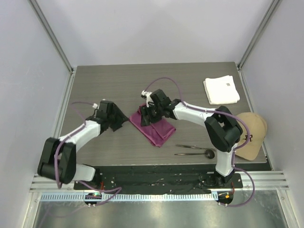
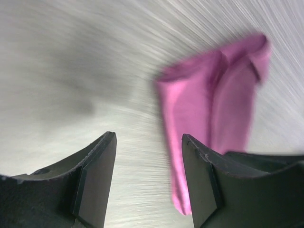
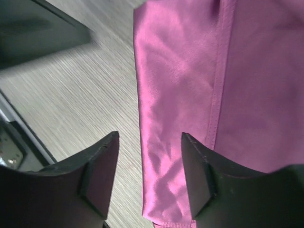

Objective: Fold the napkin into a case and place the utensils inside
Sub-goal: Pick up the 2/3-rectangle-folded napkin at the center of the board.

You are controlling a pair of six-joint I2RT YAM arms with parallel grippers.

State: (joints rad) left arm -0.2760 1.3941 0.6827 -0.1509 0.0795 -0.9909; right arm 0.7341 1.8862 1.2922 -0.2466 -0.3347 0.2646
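Observation:
The magenta napkin point(image 1: 161, 130) lies folded in a diagonal strip at the table's middle; a stitched hem runs along it in the right wrist view point(image 3: 190, 71). My right gripper point(image 1: 145, 116) hovers open over its far-left end, the jaws point(image 3: 149, 137) straddling the cloth's edge with nothing pinched. My left gripper point(image 1: 124, 120) is open just left of the napkin over bare table point(image 2: 148, 137), and the cloth point(image 2: 213, 104) is beside its right finger. The utensils point(image 1: 192, 149), two thin dark pieces, lie side by side near the front, the spoon's head point(image 1: 209, 153) to the right.
A folded white cloth point(image 1: 221, 90) sits at the back right. A tan cap point(image 1: 251, 135) rests at the table's right edge. The right arm's base point(image 1: 223, 171) stands just in front of the utensils. Grey walls close in the table on three sides.

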